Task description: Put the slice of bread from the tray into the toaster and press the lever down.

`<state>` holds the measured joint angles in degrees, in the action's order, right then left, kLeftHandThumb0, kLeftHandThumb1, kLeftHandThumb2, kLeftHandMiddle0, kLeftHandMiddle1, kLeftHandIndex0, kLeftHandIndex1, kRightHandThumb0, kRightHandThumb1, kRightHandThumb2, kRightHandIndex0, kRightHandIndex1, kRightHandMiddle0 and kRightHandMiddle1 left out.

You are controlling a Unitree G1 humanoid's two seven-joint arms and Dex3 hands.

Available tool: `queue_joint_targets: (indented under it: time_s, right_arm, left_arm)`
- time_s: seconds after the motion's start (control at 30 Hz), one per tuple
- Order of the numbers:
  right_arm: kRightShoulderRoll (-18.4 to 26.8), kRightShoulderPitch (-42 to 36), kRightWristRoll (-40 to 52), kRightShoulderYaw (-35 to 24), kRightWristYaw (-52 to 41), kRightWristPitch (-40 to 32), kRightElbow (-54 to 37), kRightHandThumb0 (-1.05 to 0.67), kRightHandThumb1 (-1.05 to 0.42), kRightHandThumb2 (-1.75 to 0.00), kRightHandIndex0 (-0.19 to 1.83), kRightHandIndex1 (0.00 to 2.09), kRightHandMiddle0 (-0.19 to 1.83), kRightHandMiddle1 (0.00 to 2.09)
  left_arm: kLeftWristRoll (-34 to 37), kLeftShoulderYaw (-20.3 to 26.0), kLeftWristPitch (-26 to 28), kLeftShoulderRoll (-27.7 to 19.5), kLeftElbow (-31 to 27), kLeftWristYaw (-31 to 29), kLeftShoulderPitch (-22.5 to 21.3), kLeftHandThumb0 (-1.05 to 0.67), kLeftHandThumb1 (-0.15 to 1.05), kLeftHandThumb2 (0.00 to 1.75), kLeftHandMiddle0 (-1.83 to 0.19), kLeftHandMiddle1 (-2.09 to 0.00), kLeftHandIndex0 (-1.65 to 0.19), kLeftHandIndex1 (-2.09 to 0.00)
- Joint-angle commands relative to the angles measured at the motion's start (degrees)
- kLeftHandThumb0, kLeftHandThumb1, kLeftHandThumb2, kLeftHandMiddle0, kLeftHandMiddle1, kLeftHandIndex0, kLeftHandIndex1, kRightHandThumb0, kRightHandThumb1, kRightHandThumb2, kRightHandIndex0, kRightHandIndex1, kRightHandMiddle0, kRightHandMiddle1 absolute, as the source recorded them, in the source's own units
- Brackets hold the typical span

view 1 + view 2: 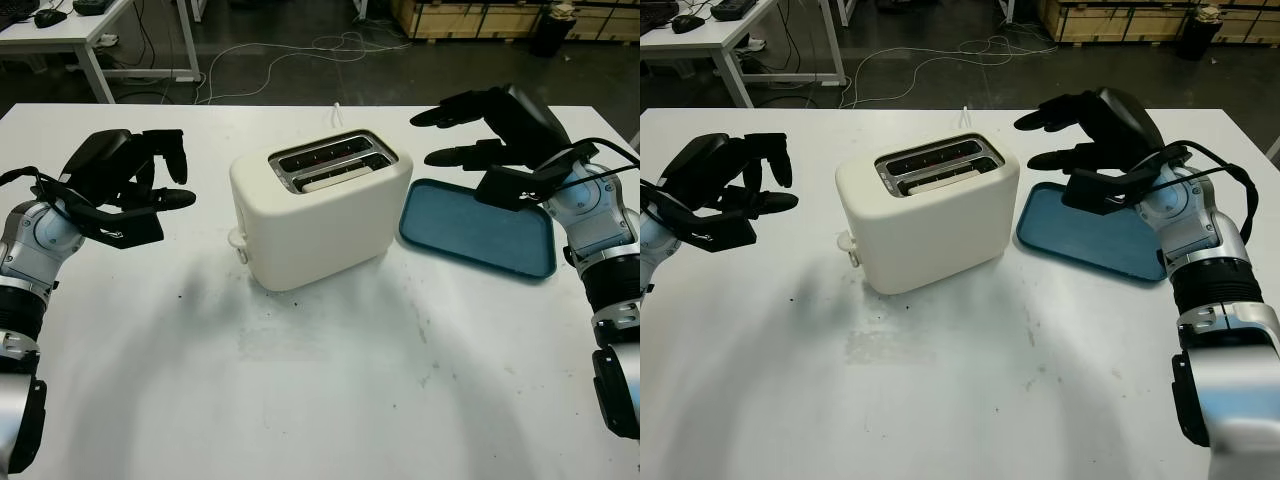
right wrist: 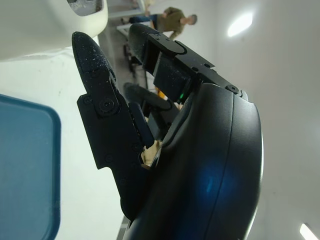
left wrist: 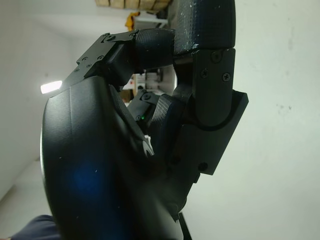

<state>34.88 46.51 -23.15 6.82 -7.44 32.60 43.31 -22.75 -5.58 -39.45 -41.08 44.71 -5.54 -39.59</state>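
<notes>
My left hand (image 1: 135, 180) hovers over the white desk (image 1: 330, 400), fingers curled around nothing. At the middle stands the cream toaster (image 1: 320, 205), the bread slice (image 1: 338, 176) sitting in its nearer slot. Right of it lies the blue tray (image 1: 478, 230), bare, with my right hand (image 1: 480, 135) above its near corner, open and holding nothing. Behind, dark floor, cables, another desk, wooden crates. My right wrist view catches a person (image 2: 175, 20) standing far off.
</notes>
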Motion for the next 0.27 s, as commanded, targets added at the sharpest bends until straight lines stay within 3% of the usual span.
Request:
queue_joint_targets:
  time_s: [0.0, 0.23]
  right_arm:
    - [0.4, -0.1, 0.4, -0.1, 0.3, 0.6, 0.0, -0.59, -0.79, 0.00, 0.64, 0.75, 0.93, 0.00]
    - [0.1, -0.4, 0.9, -0.3, -0.1, -0.4, -0.4, -0.58, -0.78, 0.00, 0.61, 0.78, 0.94, 0.00]
  left_arm:
    - [0.7, 0.2, 0.3, 0.2, 0.1, -0.2, 0.0, -1.05, 0.92, 0.53, -0.86, -1.75, -0.60, -1.75]
    - [0.5, 0.3, 0.5, 0.3, -0.3, 0.4, -0.1, -1.05, 0.92, 0.55, -0.84, -1.75, -0.59, -1.75]
